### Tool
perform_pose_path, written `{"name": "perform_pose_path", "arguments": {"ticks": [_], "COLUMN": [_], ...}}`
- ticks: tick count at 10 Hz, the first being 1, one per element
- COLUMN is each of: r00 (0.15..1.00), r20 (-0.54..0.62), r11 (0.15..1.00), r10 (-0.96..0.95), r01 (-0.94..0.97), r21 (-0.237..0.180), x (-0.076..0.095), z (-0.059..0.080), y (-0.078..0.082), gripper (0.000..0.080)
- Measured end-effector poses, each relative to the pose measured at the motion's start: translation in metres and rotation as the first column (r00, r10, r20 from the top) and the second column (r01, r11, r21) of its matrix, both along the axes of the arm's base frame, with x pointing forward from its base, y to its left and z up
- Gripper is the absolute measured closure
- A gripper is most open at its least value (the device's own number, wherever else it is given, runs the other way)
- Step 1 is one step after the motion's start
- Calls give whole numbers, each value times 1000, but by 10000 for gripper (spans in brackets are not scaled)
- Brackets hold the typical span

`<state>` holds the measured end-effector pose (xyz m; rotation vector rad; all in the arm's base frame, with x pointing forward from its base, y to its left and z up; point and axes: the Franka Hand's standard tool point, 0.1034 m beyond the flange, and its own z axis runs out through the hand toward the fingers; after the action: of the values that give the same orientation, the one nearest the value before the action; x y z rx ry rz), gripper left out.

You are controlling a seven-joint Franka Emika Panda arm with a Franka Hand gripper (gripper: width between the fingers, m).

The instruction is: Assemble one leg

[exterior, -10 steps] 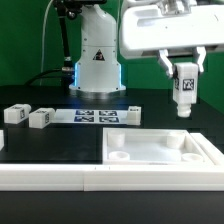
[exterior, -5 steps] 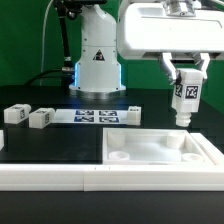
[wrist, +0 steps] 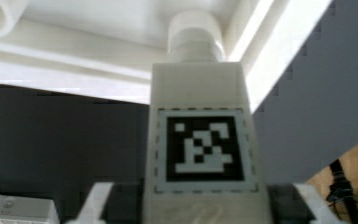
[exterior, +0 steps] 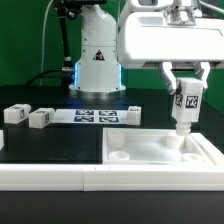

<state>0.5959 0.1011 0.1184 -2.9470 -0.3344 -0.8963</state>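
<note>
Exterior view: leg (exterior: 186,103) between fingers (exterior: 169,79)

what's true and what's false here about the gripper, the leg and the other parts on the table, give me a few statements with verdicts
1. The gripper holds the leg upright. True.
2. The leg is on the exterior view's left. False: it is on the right, over a near corner of the large white board.
3. Two small tagged blocks lie on the table on the exterior view's left. True.
4. The marker board rests on top of the large white board. False: it lies flat on the table behind it, apart from it.
5. The leg's face carries a black-and-white tag. True: the wrist view shows it plainly.
</note>
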Motion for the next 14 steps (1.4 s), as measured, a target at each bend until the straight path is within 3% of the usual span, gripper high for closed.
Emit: {"name": "perform_pose_path", "arguments": {"ticks": [1,3,5,10,14], "r00": [1000,1000,1000,1000,1000], "r20": [7,2,-9,16,-5], "r11": [1000,1000,1000,1000,1000], "r10": [-2,-2,2,4,7], "r01": [2,2,-2,-4,-7], "r21": [2,4,5,7,5], "x": [12,16,15,16,10], "z": [-5,-13,-22,-25,-41], "y": [0,2,7,10,11], "gripper": [506,506,506,506,506]}}
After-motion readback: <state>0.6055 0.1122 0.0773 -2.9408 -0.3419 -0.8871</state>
